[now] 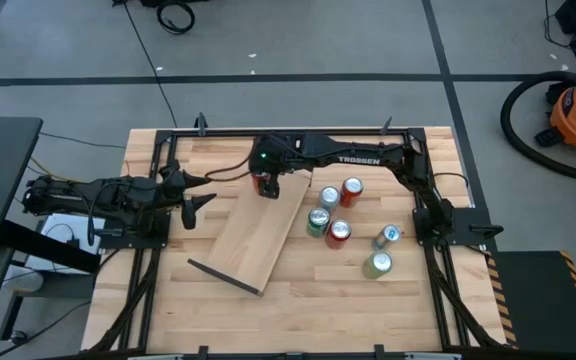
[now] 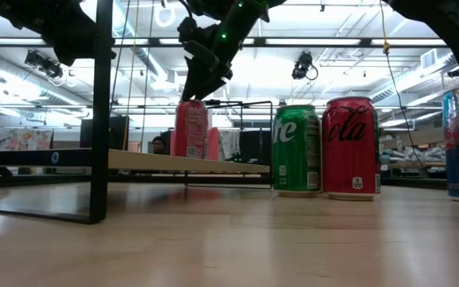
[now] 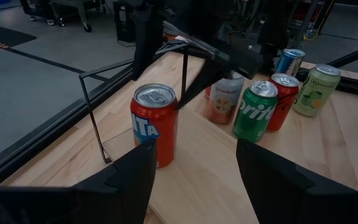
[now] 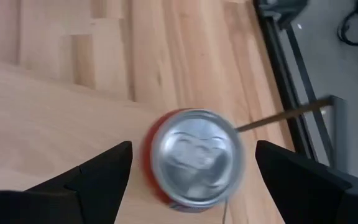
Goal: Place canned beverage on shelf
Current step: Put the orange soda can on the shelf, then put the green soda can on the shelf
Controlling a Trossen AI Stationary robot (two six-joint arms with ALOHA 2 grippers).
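Orange can (image 4: 194, 158) upright on shelf (image 1: 258, 232), right hand (image 4: 188, 171) open above; brand lettering only in left wrist view.

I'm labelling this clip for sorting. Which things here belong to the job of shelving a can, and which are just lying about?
In the job:
- red can standing on the shelf
- right tool, open, directly above that can

Lying about:
- green can and red cola can
- other cans on the table
- left tool, waiting at the table's left
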